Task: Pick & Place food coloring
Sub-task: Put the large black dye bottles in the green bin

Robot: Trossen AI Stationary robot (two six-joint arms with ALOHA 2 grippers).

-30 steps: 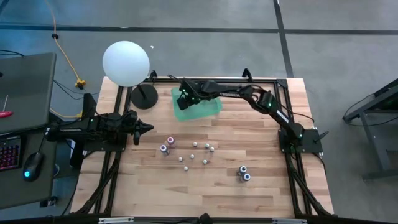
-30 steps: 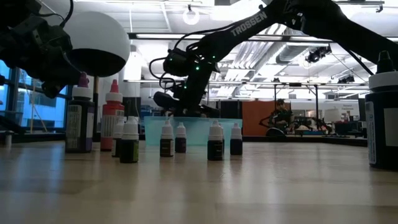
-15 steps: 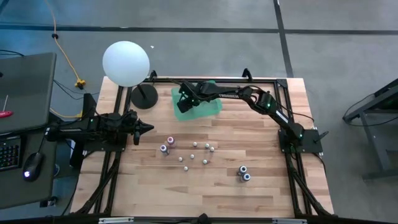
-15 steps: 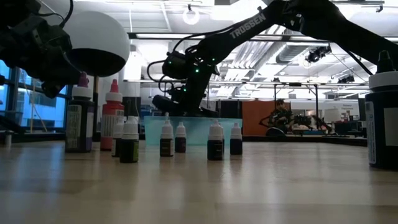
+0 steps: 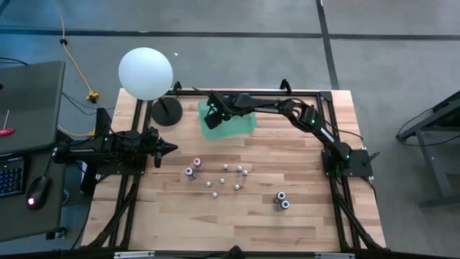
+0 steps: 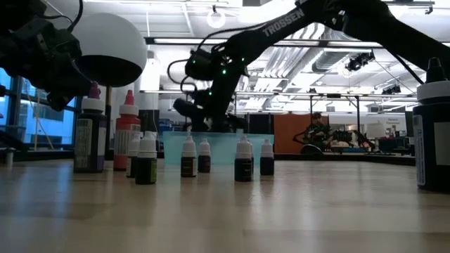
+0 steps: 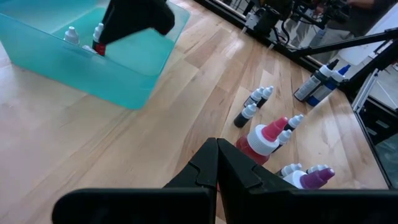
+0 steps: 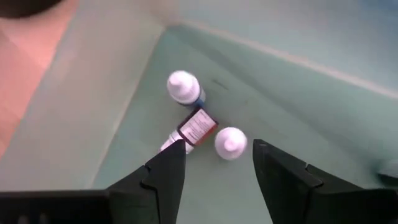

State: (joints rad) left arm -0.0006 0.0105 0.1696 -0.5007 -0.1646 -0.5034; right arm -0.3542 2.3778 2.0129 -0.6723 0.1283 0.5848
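Food coloring bottles stand loose on the wooden table: tiny white-capped ones point(image 5: 228, 176), a purple-capped one, a red-capped one and two blue ones point(image 5: 282, 201). Three more are in the teal bin point(image 5: 228, 119), two upright point(image 8: 184, 84) and one lying on its side point(image 8: 193, 130). My right gripper point(image 8: 214, 163) hangs open over the bin's left part point(image 5: 215, 112), fingers pointing down above those bottles without touching them. My left gripper point(image 5: 172, 149) waits shut at the table's left side, pointing right toward the loose bottles point(image 7: 217, 146).
A big white globe lamp point(image 5: 146, 72) stands on a dark round base point(image 5: 167, 111) at the far left corner, just left of the bin. Black frame rails run along the table's edges point(image 5: 323, 101). Bare wood lies between the bin and the loose bottles.
My right gripper has risen a little above the bin, and its wrist has tipped slightly. The bottles on the table have stayed where they were.
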